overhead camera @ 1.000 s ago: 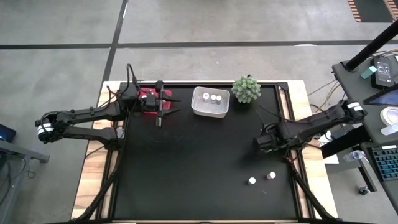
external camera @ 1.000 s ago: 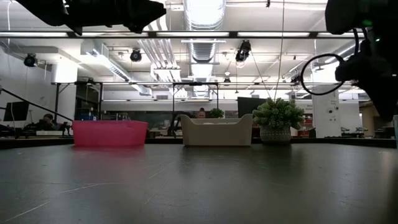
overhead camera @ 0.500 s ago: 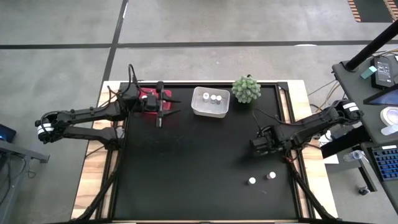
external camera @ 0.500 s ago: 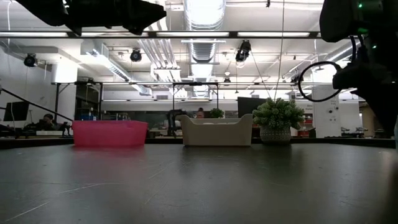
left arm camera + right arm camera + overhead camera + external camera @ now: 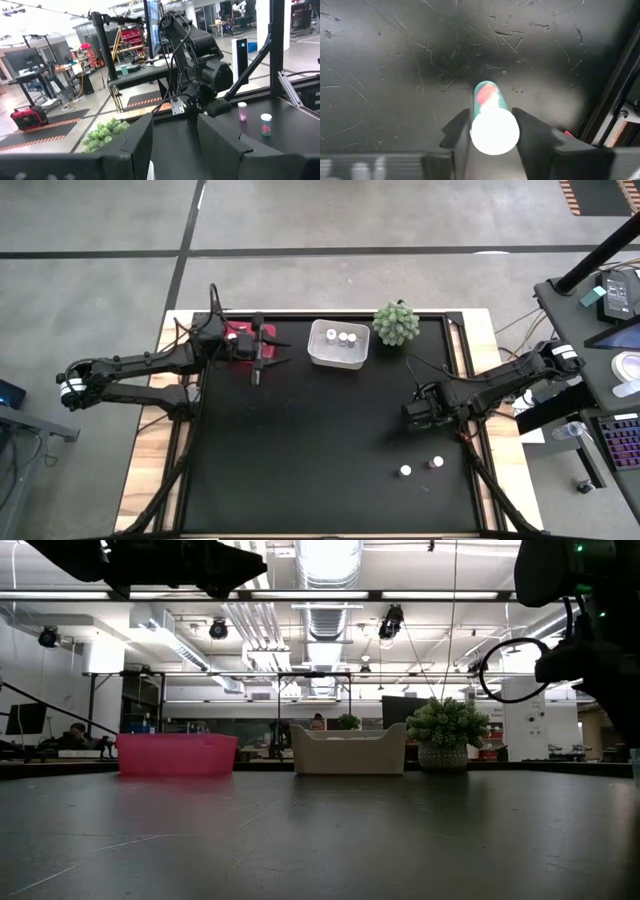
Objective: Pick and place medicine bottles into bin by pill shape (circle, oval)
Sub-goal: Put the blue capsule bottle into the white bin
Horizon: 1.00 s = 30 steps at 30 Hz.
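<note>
- Between the right jaws, as the right wrist view shows, stands a bottle: white cap toward the camera, clear body with red pills below it, long axis upright on the desk and in line with the wrist's downward look.
- Both fingers flank the cap and appear to touch it on either side. Judgement: the right gripper is closed on this bottle, or all but; whether it bears any weight yet cannot be told.
- High view: that gripper sits at the desk's right side, its arm reaching in from the right edge and bent low, wrist pointed down. The bottle itself is hidden beneath it there.
- Two more bottles stand loose on the desk nearer the front edge, close to one another and apart from the right gripper. The right arm is much the nearer to them.
- White bin at the back centre holds three bottles; red bin lies to its left, contents hidden; plant to the white bin's right.
- Left gripper hangs at the red bin, fingers parted with nothing between them, arm stretched from the left edge. It waits.
- Judgement: next move turns on a straight lift, then carrying back toward a bin; the plant stands close to the path to the white bin.
</note>
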Each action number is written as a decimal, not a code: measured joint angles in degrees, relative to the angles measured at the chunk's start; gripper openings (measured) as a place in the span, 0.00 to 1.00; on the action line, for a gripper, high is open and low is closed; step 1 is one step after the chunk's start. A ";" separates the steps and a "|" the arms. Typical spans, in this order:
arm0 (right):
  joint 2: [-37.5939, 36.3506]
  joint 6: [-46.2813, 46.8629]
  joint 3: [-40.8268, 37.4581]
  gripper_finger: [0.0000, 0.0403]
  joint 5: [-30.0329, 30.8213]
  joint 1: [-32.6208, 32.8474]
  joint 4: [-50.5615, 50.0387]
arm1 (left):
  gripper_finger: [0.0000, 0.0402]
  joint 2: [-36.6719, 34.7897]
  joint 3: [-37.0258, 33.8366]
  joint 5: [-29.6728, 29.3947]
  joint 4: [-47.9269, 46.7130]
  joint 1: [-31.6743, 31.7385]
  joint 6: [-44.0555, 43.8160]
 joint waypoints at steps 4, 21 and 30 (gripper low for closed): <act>-0.24 -0.02 0.03 0.25 0.05 0.00 -0.36 | 0.35 0.00 0.00 0.01 -2.33 0.00 -0.01; -2.48 -5.92 7.14 0.26 -0.04 -5.42 -1.33 | 0.35 -2.00 -4.00 0.02 -2.37 -0.02 0.04; 2.25 -22.48 20.23 0.26 1.62 -16.04 -1.59 | 0.35 -5.02 -6.42 0.03 -2.36 0.04 1.72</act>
